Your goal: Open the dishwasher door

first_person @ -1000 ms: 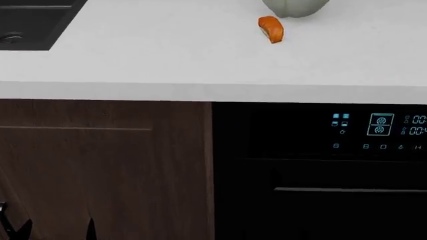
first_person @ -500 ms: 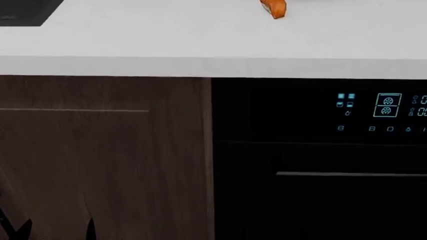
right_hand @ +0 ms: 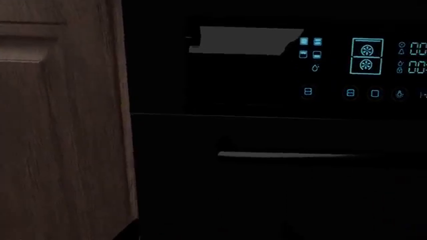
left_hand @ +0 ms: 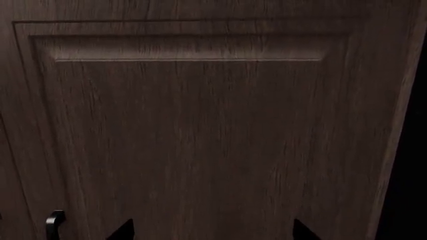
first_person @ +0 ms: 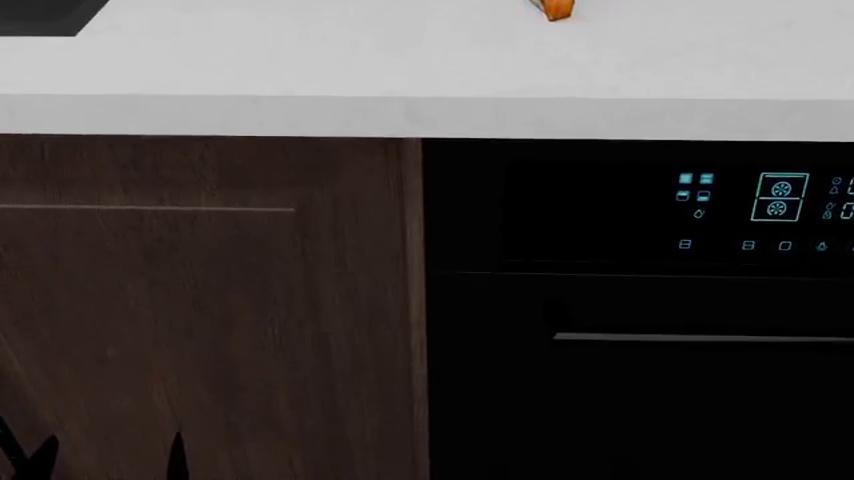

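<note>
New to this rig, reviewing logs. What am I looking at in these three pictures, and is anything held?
It is a simulated two-armed wheeled robot facing kitchen units. The head view looks down at a white countertop bearing an orange object, with a brown cabinet door beside the black dishwasher door and its bar handle. The left wrist camera faces the cabinet door; only dark tips of the left tool show. The right wrist camera faces the dishwasher door. Nothing is visibly held.

Little of the robot shows. The left gripper appears only as two matte black, pointed fingertips, plain and unmarked. A small black curved hook sits beside them.
</note>
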{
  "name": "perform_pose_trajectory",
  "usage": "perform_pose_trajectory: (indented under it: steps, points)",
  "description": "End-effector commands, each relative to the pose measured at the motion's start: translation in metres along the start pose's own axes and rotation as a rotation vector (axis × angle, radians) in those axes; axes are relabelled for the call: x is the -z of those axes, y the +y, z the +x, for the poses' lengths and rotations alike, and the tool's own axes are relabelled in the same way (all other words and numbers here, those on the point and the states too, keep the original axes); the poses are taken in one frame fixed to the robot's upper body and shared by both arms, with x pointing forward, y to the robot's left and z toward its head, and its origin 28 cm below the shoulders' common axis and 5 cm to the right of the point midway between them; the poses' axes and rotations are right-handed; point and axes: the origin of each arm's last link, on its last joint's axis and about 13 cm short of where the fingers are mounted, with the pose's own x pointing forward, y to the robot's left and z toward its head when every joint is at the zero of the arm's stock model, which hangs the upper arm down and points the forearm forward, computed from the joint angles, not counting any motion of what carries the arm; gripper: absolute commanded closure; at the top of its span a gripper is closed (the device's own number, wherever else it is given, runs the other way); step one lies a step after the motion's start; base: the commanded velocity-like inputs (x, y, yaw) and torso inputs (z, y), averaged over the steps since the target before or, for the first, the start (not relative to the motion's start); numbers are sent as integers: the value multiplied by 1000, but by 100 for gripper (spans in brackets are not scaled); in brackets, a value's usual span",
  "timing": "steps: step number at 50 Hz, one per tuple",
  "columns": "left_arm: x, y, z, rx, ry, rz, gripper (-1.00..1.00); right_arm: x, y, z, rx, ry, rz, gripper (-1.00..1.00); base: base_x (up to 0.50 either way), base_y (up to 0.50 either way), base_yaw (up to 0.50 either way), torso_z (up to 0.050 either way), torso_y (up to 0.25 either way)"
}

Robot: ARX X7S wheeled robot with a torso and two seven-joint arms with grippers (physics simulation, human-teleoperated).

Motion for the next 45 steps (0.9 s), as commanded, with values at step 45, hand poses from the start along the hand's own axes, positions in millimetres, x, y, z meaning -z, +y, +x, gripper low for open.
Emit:
perform_pose_trajectory:
  steps: [45]
  points:
    - [-7,-3,0,26,-38,31,-100,-117,-108,-1,73,207,-1201,-100,0,0,0,0,0]
